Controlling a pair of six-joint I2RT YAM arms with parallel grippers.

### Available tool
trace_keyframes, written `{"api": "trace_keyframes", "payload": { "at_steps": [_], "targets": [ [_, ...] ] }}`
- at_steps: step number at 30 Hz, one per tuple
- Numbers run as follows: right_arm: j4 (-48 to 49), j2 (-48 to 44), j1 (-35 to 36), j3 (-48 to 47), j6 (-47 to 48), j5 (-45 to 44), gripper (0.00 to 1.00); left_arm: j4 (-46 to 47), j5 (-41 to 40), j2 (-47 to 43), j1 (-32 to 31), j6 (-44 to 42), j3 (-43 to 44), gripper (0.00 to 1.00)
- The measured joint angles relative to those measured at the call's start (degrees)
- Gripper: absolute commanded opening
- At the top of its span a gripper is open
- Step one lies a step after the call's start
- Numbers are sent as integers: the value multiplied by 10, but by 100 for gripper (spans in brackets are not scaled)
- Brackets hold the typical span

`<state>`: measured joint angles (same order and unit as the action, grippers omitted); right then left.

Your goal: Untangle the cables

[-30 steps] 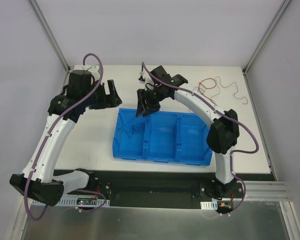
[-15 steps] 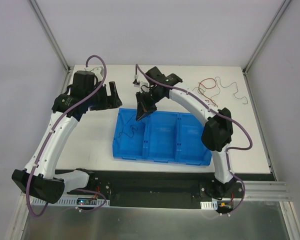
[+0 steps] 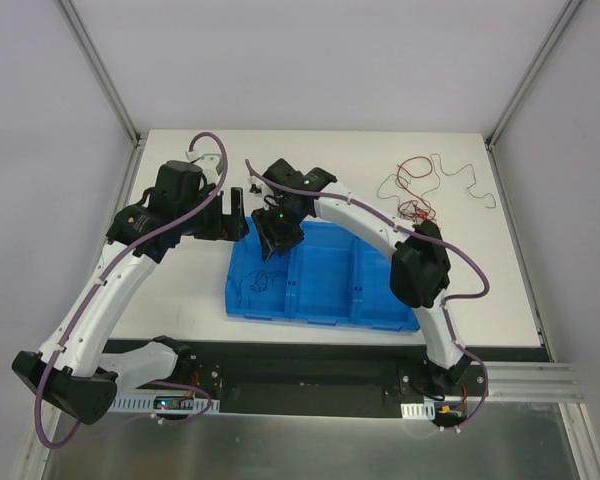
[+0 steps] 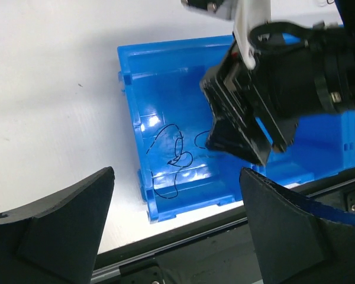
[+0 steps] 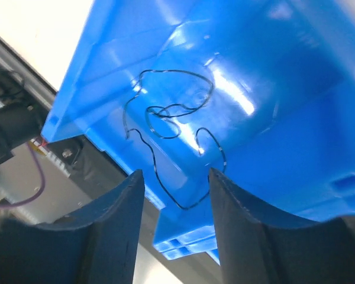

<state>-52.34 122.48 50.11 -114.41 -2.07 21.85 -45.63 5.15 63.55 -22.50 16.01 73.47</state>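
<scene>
Cables lie tangled at the far right of the table, yet one black cable sits in the left compartment of the blue tray, over which the right gripper has just swung, jaws spread and empty, having just let go of the black cable, while the left gripper, also spread, has drawn near.

Your right gripper sits low over blue tray, fingers apart. Black cable lies in loose loops on tray floor, lowest loop showing in gap between fingers. Can't tell if it's touching them tbh.
</scene>
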Motion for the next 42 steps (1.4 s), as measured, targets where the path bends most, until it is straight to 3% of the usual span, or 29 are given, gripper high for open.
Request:
{"api": "trace_keyframes", "payload": {
  "at_steps": [4, 11, 18, 24, 28, 35, 42],
  "targets": [
    [-1, -5, -12, 4, -2, -38, 63, -2, -17, -5, -26, -26, 9, 87],
    [4, -83, -41, 32, -24, -94, 66, 3, -48, -7, -45, -61, 21, 90],
    [42, -156, -194, 31, -81, -187, 66, 3, -59, -20, -45, -82, 21, 91],
    [86, -113, -387, 27, -156, -228, 66, 4, -58, -22, -45, -98, 21, 93],
    [79, -62, -471, 23, -177, -245, 64, 3, -58, -24, -45, -109, 20, 93],
    [50, -5, -539, 28, -143, -214, 61, 0, -58, -20, -44, -112, 29, 94],
    [60, 2, -548, 61, -64, -148, 51, 1, -37, 28, -44, -102, 82, 93]
  ]
}}
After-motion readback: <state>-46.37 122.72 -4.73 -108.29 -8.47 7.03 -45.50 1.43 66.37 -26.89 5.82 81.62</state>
